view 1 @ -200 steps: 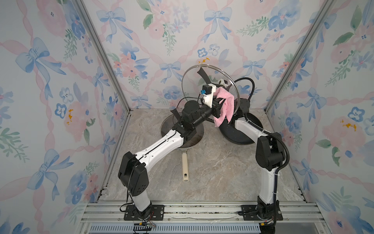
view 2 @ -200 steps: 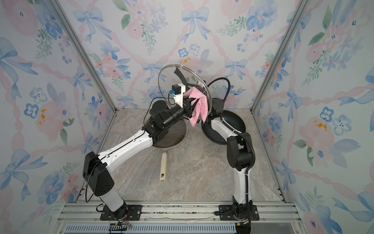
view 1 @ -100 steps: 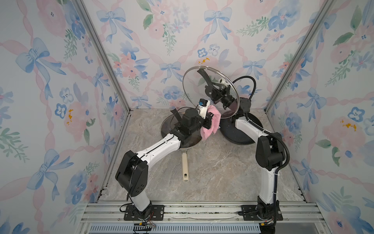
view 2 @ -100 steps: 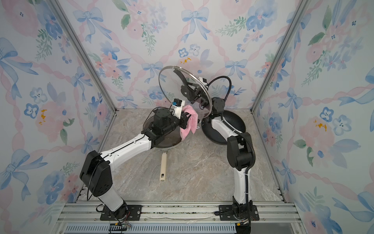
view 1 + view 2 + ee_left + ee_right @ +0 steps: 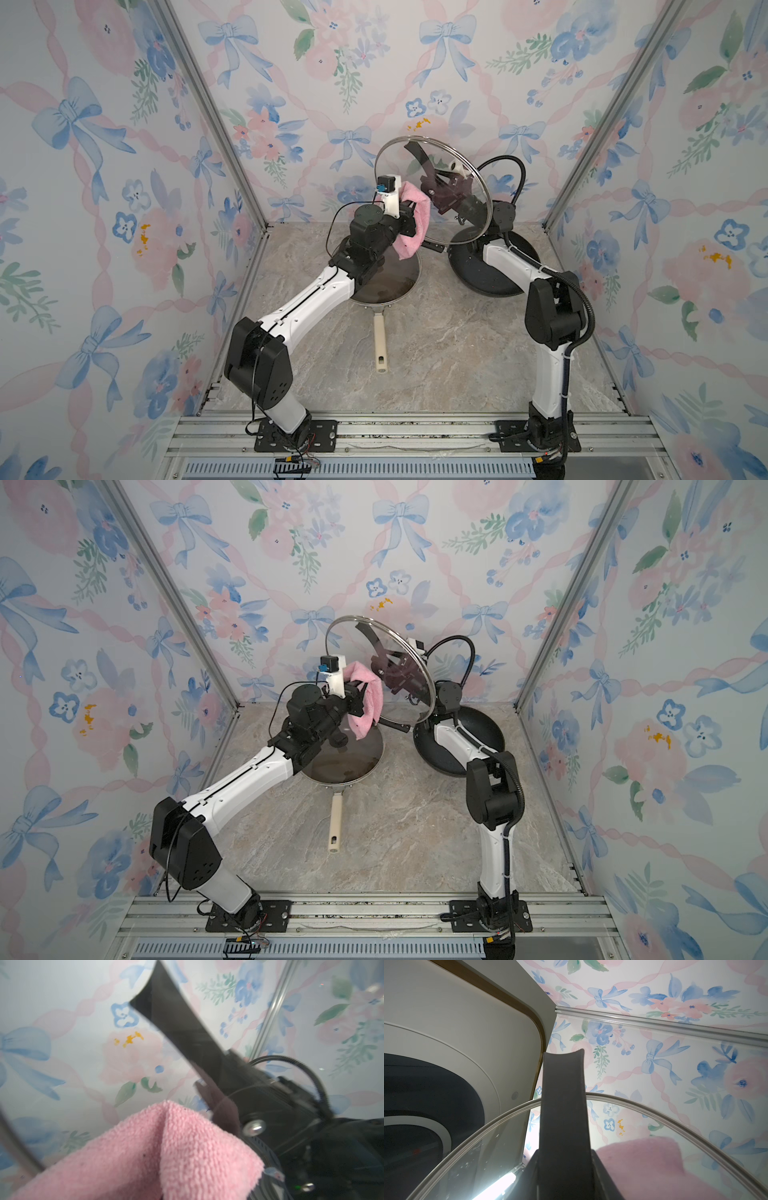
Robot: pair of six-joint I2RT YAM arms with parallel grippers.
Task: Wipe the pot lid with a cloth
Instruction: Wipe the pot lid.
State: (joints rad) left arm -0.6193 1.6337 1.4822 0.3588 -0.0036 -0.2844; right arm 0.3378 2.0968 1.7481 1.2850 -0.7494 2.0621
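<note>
Top views both show the left hand (image 5: 406,217) raised at the back of the surface (image 5: 440,357), closed on the cloth (image 5: 420,210), with its fingers buried in the pink folds. The cloth drapes over the hand and hangs with its long axis running downward, its loose end above a beige-handled pan (image 5: 388,286). Just to the right, the pot lid (image 5: 395,166) stands on edge in the air, tilted. Its inner face is turned to the cloth, and its black handle strip (image 5: 419,160) runs from upper left to lower right on the far face. The cloth's edge overlaps the lid's lower left rim; whether they touch cannot be told from here. Behind the glass the right hand (image 5: 441,194) is clamped on that strip, above a dark pan (image 5: 484,284). Only the left wrist view shows tiny dark specks on the cloth (image 5: 166,1157). Only the right wrist view shows the handle strip (image 5: 563,1105) seated between closed jaws, with blurred pink behind the glass.
</note>
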